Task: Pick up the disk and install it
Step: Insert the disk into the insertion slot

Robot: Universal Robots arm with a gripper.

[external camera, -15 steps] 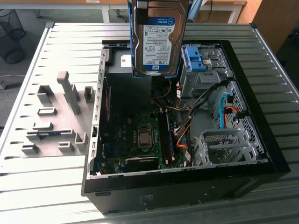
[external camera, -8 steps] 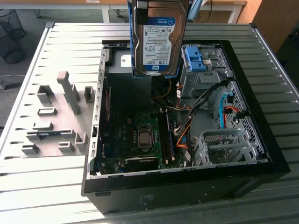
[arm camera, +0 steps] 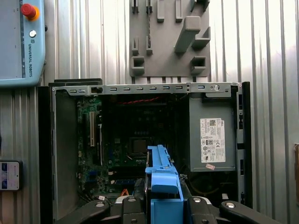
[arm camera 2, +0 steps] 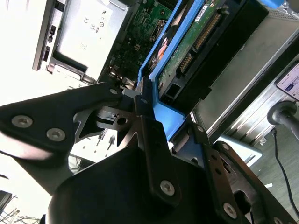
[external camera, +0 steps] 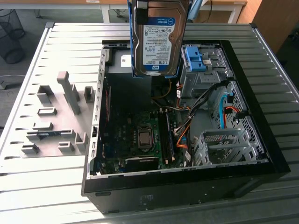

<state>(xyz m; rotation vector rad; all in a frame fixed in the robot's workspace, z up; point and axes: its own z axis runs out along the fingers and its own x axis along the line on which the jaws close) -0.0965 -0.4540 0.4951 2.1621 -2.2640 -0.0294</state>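
One disk [external camera: 159, 39] is seen, held upright above the open case [external camera: 261, 140]. The gripper [arm camera 2: 161, 116] fingers [arm camera 2: 149, 135] are clamped on its blue rail [arm camera: 161, 179].

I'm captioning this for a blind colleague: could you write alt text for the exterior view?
The disk, label facing the camera, hangs upright above the open computer case lying on a slatted metal table. A grey fixture plate with upright blocks sits toward the exterior view's left of the case.
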